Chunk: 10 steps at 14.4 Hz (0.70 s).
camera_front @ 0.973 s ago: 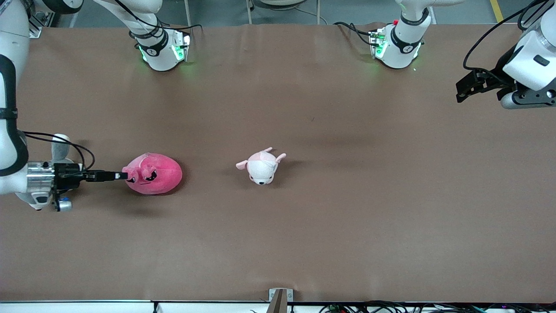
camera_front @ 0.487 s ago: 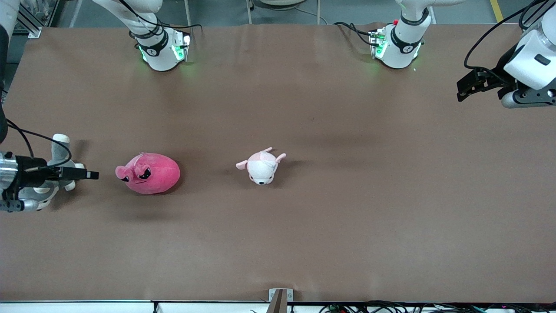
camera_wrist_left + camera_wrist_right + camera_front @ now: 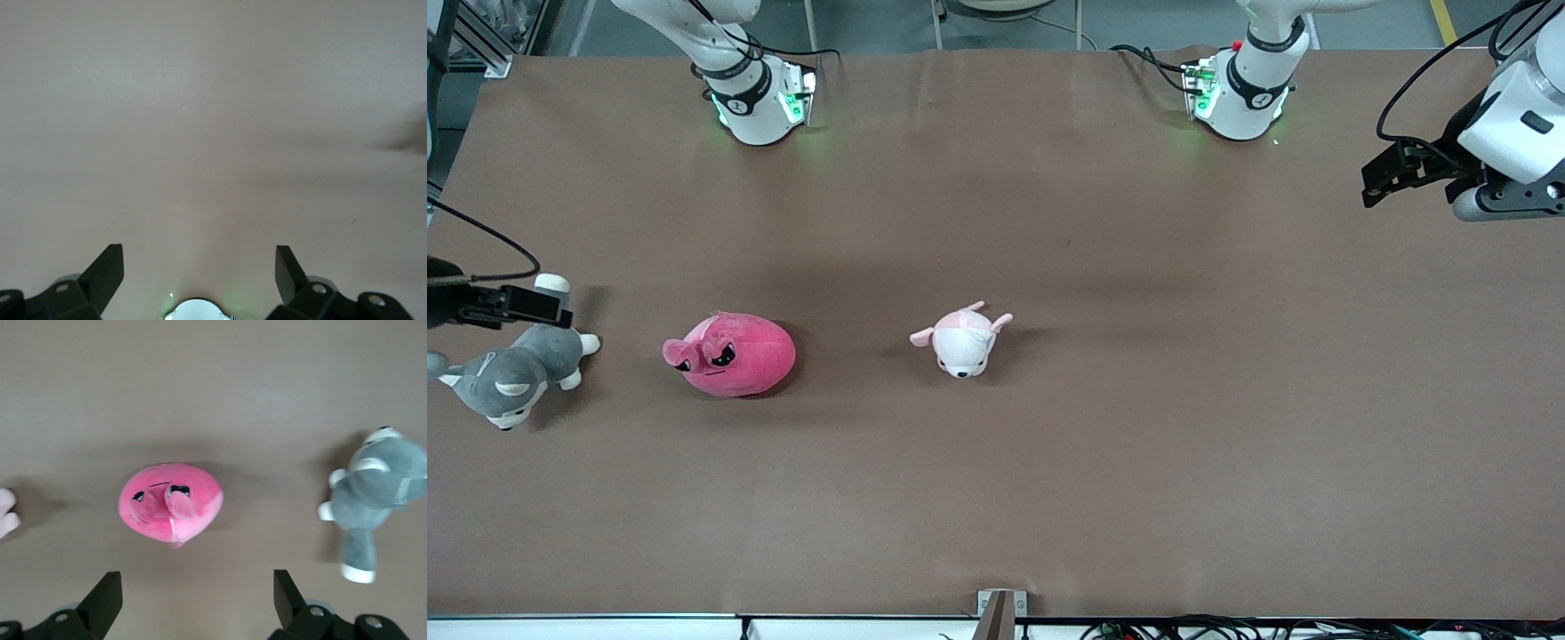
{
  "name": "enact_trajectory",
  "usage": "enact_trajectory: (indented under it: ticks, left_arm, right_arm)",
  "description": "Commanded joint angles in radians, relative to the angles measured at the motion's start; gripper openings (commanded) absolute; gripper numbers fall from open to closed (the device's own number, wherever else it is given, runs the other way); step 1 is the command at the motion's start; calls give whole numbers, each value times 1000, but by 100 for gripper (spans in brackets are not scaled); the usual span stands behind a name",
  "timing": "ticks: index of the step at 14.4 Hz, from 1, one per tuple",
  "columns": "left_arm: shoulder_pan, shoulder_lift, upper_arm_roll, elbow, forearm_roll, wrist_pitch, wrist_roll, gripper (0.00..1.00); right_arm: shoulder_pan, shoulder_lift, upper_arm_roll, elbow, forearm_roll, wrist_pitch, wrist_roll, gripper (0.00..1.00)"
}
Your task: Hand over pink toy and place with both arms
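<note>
Three plush toys on the brown worktop, two arms, both claws empty

The pink toy lies alone toward the right arm's end, with a grey-and-white plush dog beside it at that end and a pale pink-and-white plush animal beside it toward the middle, none touching. The right claw hangs over the dog, fingers spread wide, holding nothing; its arm is mostly cut off at the frame edge. The left claw waits over the worktop's left-arm end, spread wide and empty, only bare surface beneath it
</note>
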Motion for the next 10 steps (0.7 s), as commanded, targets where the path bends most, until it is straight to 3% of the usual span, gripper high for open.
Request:
enact_trajectory:
  ticks: [1, 6, 10]
  left_arm:
    - [0, -22, 7, -16, -15, -8, 26, 100]
    - [0, -32, 7, -16, -17, -29, 26, 100]
    - [-2, -35, 4, -18, -17, -29, 28, 100]
  right_arm:
    - [17, -54, 1, -19, -62, 0, 16, 100]
    - [29, -87, 2, -4, -50, 5, 18, 100]
    - [31, -204, 1, -152, -49, 70, 19, 100]
